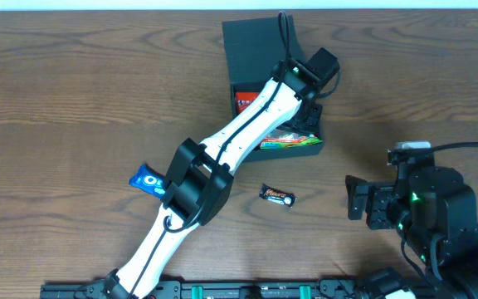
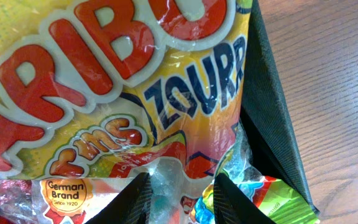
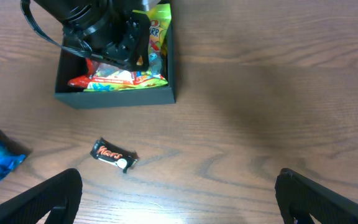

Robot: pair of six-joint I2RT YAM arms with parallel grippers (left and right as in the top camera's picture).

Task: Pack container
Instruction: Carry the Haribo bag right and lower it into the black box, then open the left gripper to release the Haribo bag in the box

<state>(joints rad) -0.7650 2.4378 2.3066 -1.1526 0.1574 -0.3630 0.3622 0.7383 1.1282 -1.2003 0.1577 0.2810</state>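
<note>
status: partly packed. inside the container [image 1: 293,152], lid flap [image 1: 251,41] thrown back: haribo bag [image 2: 104,93], red packet [image 1: 246,102], green-orange packet [image 3: 117,81]. outstanding on the bench [image 1: 73,100]: mars bar [image 1: 277,196] and blue oreo packet [image 1: 148,178], both outside, in front of the container.

left claw [image 2: 182,180]: down inside the container, parted part way, astride the clear bottom edge of the haribo bag, no firm pinch apparent.

right claw [image 3: 179,205]: spread wide, holding nothing, over bare bench, well apart from the container; container ahead and to the left in the right wrist view.
</note>
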